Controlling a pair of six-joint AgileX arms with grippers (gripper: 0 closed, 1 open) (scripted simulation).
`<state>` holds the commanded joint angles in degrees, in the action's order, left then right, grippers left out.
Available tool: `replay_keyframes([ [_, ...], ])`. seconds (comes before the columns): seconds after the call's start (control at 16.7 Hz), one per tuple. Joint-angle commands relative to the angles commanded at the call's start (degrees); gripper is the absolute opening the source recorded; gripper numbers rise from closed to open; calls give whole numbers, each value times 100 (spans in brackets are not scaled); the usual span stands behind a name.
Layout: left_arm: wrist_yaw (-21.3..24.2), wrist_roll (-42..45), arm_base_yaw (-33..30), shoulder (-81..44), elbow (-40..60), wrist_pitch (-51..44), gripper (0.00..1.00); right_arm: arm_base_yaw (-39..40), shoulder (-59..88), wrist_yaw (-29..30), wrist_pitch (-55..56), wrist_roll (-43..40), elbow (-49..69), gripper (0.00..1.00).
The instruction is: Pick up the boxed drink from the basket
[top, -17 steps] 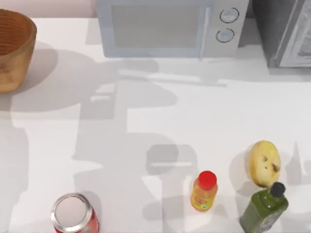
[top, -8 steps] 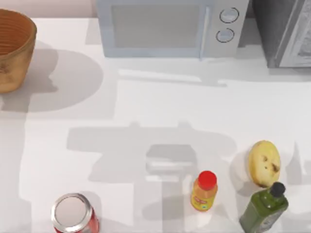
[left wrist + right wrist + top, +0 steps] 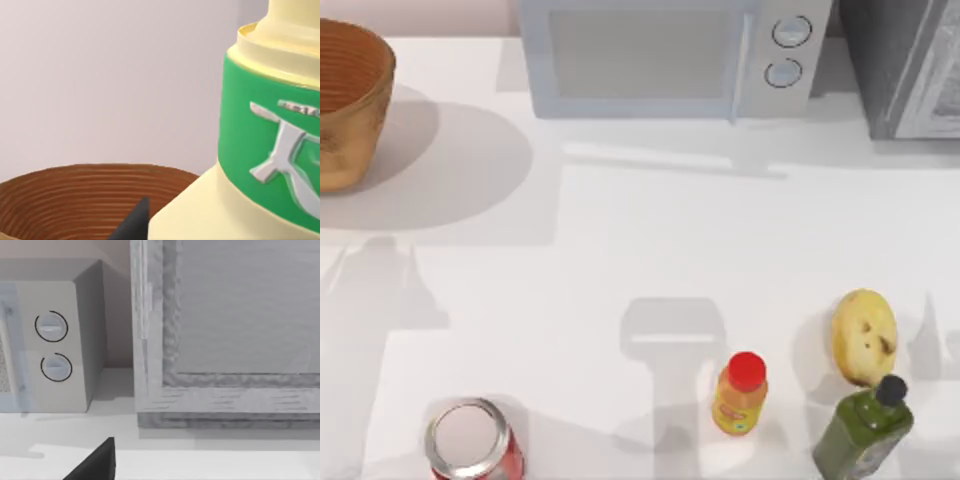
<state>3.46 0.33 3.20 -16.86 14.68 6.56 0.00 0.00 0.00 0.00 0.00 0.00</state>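
Starting nearest the left wrist camera: pressed right against the lens, the boxed drink [image 3: 260, 150], pale yellow with a green band, neck and cap end up, long axis upright. Lying flush along its side, one dark finger [image 3: 131, 226] of the left gripper [image 3: 136, 223]; second finger hidden behind the carton, so best read as a pinch across the carton's body rather than spread jaws. Just beyond and lower, the ribbed brown bowl of the basket [image 3: 75, 195], carton shoulder well above its rim. Judging from that: straight up along the carton's own axis, away from the rim, no sideways drag.

Across the table, at the near edge, orange bottle [image 3: 741, 394] and red can [image 3: 472, 440], well apart from the basket [image 3: 355, 110] at far left. Parked toward the far right, facing the grey framed cabinet, the right gripper [image 3: 95, 462].
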Motion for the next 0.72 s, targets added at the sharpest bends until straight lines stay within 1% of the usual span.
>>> replay_keyframes([
  [0.18,-211,-22,-195,1088,-911,-401,0,0,0,0,0,0,0,100],
  [0.3,-304,-30,-281,1509,-1301,-577,0,0,0,0,0,0,0,100],
  [0.42,-346,-33,-320,1686,-1468,-656,0,0,0,0,0,0,0,100],
  [0.72,-341,-21,-303,1658,-1464,-647,0,0,0,0,0,0,0,100],
])
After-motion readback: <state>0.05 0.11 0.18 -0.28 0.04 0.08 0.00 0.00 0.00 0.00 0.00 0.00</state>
